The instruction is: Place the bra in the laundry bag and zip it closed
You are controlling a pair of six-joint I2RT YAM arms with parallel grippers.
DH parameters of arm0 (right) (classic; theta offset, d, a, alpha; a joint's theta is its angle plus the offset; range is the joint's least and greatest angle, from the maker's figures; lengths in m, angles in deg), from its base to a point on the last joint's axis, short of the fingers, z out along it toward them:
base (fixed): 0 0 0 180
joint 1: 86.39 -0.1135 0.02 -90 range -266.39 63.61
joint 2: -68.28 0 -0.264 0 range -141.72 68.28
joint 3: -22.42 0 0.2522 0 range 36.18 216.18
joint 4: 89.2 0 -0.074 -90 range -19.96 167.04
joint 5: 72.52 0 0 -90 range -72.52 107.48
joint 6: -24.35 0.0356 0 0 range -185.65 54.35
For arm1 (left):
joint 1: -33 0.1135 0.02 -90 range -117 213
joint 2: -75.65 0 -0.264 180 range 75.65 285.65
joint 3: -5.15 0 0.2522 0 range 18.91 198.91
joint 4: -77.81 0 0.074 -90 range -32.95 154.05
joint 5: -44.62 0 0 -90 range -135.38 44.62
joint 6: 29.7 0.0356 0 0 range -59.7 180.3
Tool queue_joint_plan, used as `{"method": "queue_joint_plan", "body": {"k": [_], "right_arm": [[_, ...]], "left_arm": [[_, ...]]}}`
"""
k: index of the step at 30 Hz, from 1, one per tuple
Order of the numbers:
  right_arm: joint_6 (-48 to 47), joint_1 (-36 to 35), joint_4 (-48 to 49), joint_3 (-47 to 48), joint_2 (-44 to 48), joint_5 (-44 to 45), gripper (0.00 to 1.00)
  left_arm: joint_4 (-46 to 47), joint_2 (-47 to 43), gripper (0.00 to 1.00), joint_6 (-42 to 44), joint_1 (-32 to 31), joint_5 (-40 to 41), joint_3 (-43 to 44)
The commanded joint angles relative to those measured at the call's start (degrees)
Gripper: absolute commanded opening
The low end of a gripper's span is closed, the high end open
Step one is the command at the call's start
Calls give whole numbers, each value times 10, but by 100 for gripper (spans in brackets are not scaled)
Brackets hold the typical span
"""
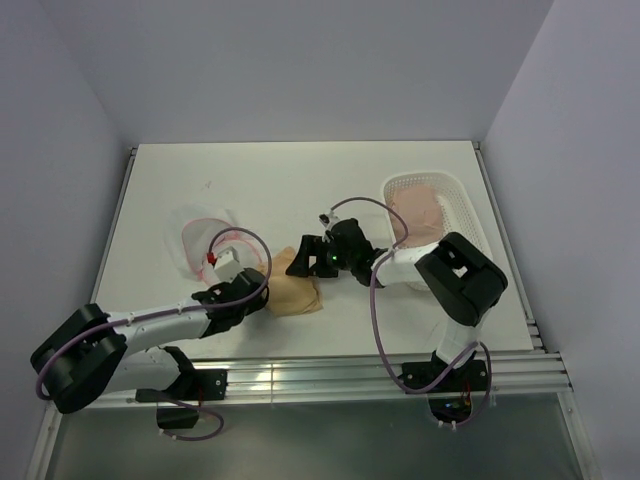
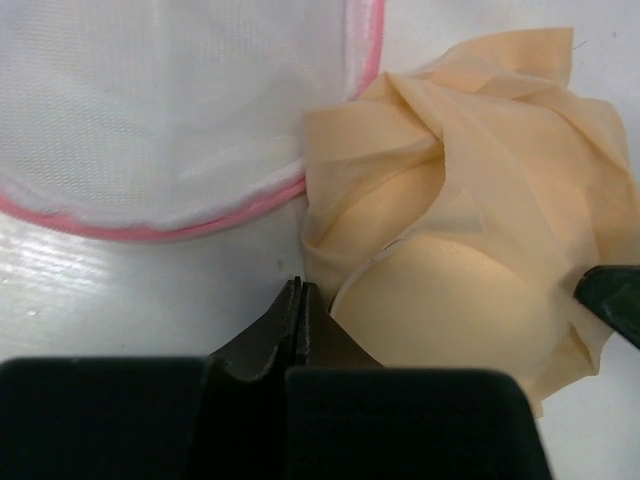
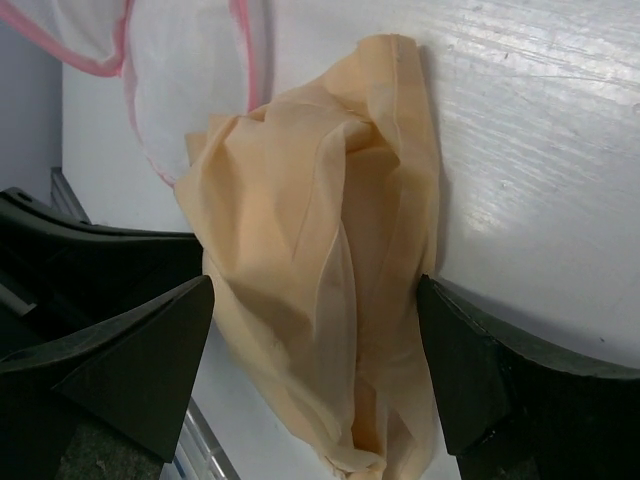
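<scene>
Right hand (image 3: 315, 290) (fingers spread) straddles the bra (image 3: 300, 200).

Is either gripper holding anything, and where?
Right gripper open astride the bra, not gripping. Left gripper shut at the bra's edge; whether it pinches fabric cannot be told.

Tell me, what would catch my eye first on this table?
A crumpled peach bra lies front and centre, with the right gripper open on either side of it. Just to its left lies a round white mesh laundry bag with a pink rim; a white basket holding a pink garment sits far right.
</scene>
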Motion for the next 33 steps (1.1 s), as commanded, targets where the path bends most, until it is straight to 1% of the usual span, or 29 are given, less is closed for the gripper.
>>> {"method": "queue_joint_plan", "body": {"k": [1, 6, 9, 18, 19, 22, 26, 30, 33], "right_arm": [[19, -1, 55, -21, -14, -26, 90], [50, -2, 98, -40, -7, -62, 90], [65, -2, 114, -53, 14, -73, 89], [118, -3, 135, -73, 77, -100, 89], [121, -2, 134, -73, 81, -102, 88], [120, -3, 114, -66, 99, -103, 88], [103, -6, 56, -47, 117, -87, 88], [98, -9, 19, -33, 117, -68, 88], [112, -11, 26, -40, 119, -66, 87]], "left_arm": [[33, 32, 0, 17, 3, -13, 19], [51, 60, 0, 24, 3, -21, 35], [53, 72, 0, 26, 3, -24, 44], [53, 93, 0, 28, 3, -33, 50], [69, 95, 0, 28, 3, -33, 49], [71, 97, 0, 30, 3, -35, 48], [74, 97, 0, 32, 3, -36, 50], [75, 100, 0, 37, 3, -39, 54], [81, 102, 0, 38, 3, -44, 52]]}}
